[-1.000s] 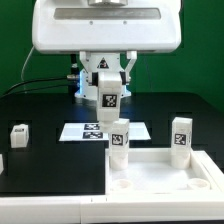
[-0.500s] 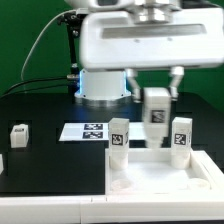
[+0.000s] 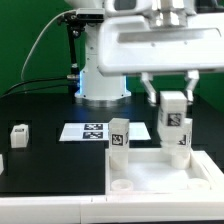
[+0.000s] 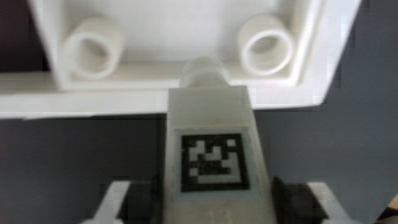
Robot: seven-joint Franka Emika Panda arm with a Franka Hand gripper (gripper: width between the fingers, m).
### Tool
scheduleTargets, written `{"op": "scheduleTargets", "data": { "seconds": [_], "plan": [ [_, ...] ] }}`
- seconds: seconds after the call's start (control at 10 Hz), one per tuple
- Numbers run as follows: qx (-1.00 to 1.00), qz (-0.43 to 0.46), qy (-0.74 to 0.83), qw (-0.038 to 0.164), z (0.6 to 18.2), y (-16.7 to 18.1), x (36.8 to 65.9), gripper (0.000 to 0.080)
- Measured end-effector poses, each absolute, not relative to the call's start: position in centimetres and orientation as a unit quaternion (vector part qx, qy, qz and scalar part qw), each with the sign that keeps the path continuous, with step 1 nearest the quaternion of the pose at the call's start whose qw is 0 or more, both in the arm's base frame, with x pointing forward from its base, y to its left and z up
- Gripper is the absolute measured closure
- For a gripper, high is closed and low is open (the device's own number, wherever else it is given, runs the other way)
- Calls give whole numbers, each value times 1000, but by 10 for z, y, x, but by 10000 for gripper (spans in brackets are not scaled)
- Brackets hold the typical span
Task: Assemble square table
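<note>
One leg (image 3: 172, 110) is pinched in our claw (image 3: 170, 98); lowered crooked, it may knock over the right standing leg (image 3: 181, 150).

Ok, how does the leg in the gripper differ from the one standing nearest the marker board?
The held leg hangs in the air, clamped in the gripper; the standing leg rests free at the square panel's rim. The held leg sits higher and toward the exterior view's right; the standing leg is lower, nearer the middle. Both are upright white blocks with black-and-white tags.
</note>
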State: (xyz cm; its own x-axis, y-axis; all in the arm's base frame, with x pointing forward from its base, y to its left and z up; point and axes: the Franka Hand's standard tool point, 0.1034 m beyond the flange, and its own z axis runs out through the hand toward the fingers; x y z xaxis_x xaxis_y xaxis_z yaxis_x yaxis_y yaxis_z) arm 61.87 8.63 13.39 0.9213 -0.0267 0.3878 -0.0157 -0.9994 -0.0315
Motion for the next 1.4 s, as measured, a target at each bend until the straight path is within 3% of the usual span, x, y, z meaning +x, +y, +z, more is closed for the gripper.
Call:
{"op": "scheduleTargets", "data": {
  "seconds": [0.5,1.0,1.4],
  "plan": [
    [-978,-209,3,12,128,93,624,515],
    [-978,-208,-8,7,101,106,634,515],
    [-979,-205,-16,7,95,115,629,515]
  ]
}}
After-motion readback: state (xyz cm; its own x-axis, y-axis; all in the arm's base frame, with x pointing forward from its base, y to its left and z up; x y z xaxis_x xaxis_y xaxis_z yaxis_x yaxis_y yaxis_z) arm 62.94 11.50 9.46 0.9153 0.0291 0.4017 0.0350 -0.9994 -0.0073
